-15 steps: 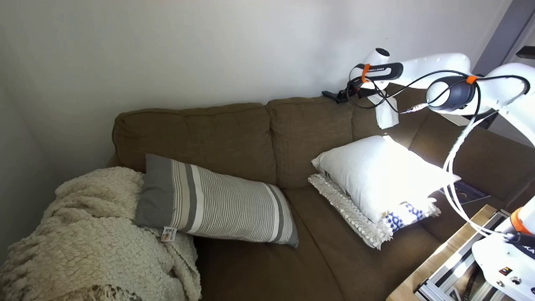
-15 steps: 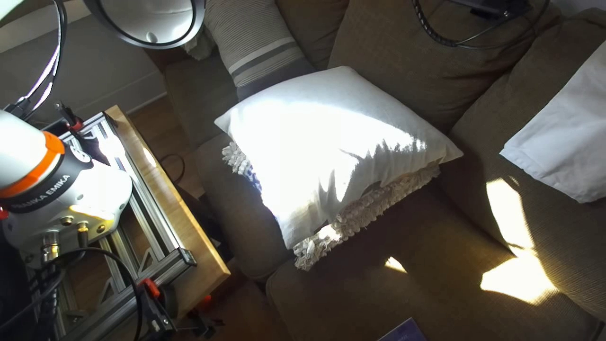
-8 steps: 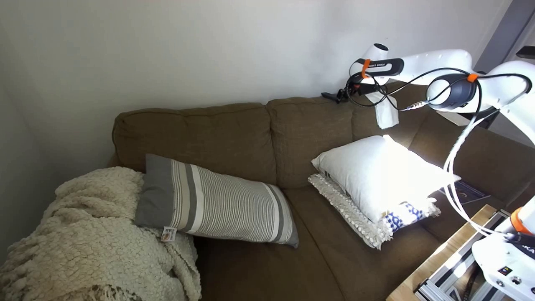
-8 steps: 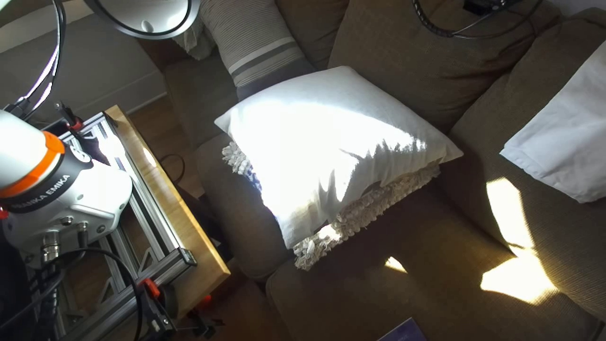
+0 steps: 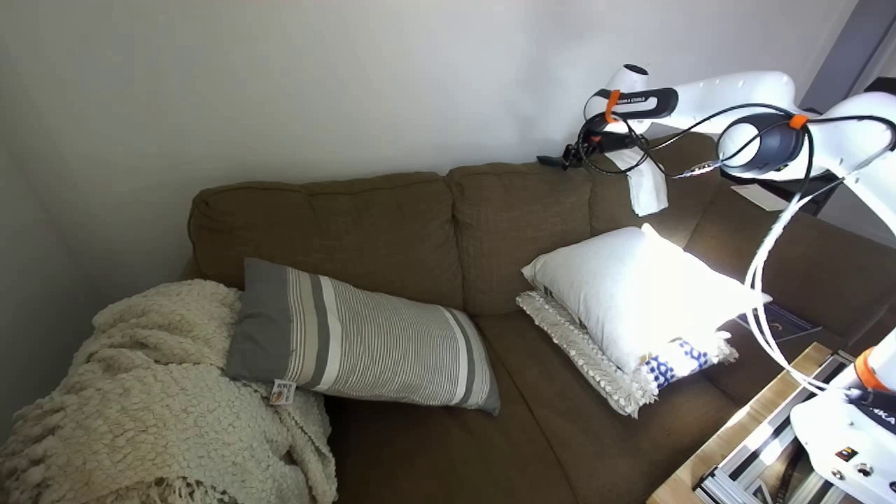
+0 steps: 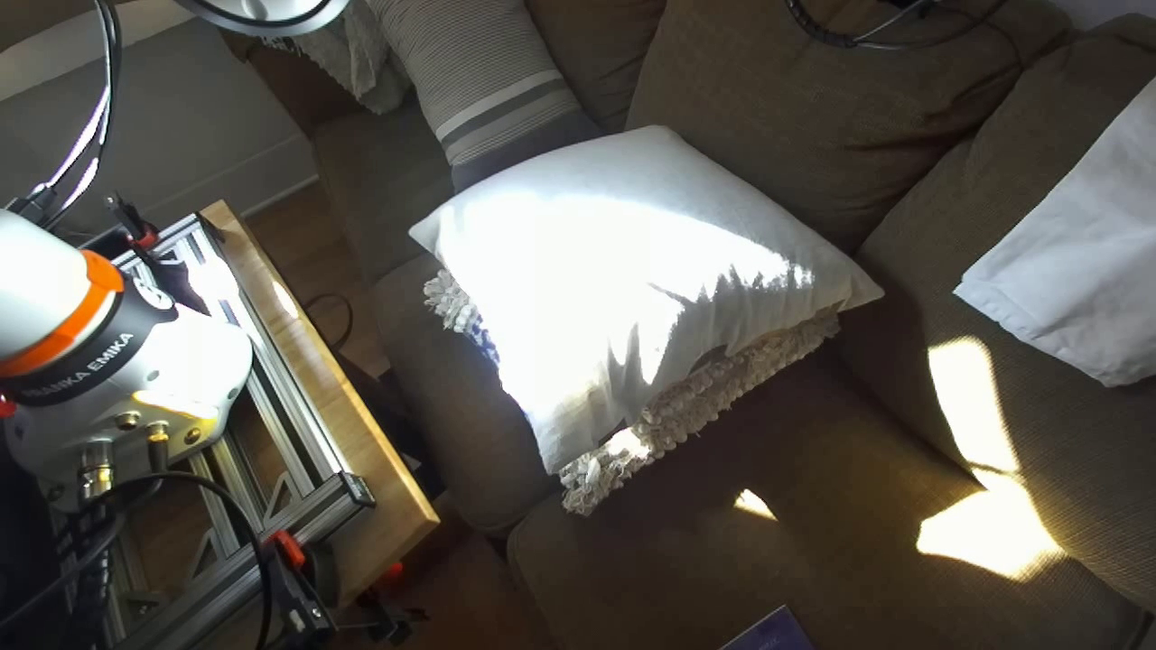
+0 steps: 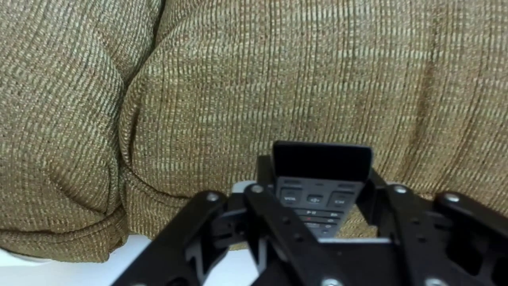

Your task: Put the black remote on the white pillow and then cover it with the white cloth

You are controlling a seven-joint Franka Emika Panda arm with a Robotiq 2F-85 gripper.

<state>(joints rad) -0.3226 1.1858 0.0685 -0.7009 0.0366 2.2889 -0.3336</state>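
"Leftmost?"

"Knitted blanket (image 5: 161, 392), striped pillow (image 5: 371, 343)."

"Then?"

"Gripper (image 7: 317, 178) pinching the black remote (image 7: 319, 192) near the top of the sofa back (image 5: 518, 231) — a bump there could twist it loose."

"Further right?"

"White pillow (image 6: 650, 262), plump; set down off-centre, the remote would likely slide."

"And the white cloth (image 6: 1075, 253)?"

"Past that, draped on the sofa (image 5: 518, 350) — dragged low, it might sweep the remote off."
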